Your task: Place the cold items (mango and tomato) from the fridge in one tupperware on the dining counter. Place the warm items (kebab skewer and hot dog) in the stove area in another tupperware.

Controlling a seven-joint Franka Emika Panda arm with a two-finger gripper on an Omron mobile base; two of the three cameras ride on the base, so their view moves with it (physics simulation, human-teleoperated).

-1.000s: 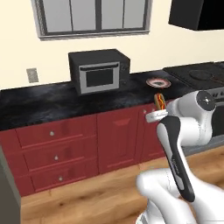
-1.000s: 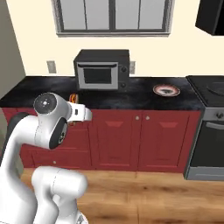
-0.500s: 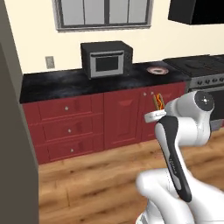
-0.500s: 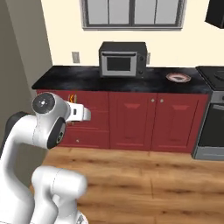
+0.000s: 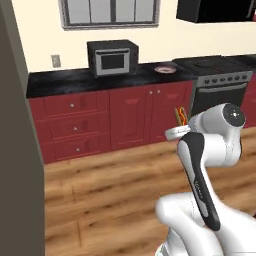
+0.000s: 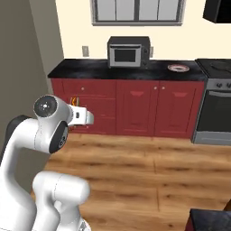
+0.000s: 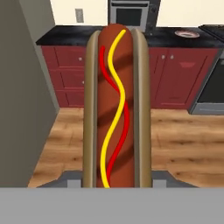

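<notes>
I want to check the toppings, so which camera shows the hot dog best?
The hand view: the hot dog stands lengthwise there, sauce stripes plain. The two base views give just its small tip above the gripper.

A smooth brown hot dog in a matt tan bun (image 7: 117, 105) carries glossy red and yellow sauce lines. The plank wood floor (image 5: 105, 190) has a soft sheen. The black stone-look tabletop (image 6: 135, 69) is speckled above smooth red cabinet fronts (image 6: 135, 108). The glossy white plastic robot arm (image 5: 212, 150) shines.
</notes>
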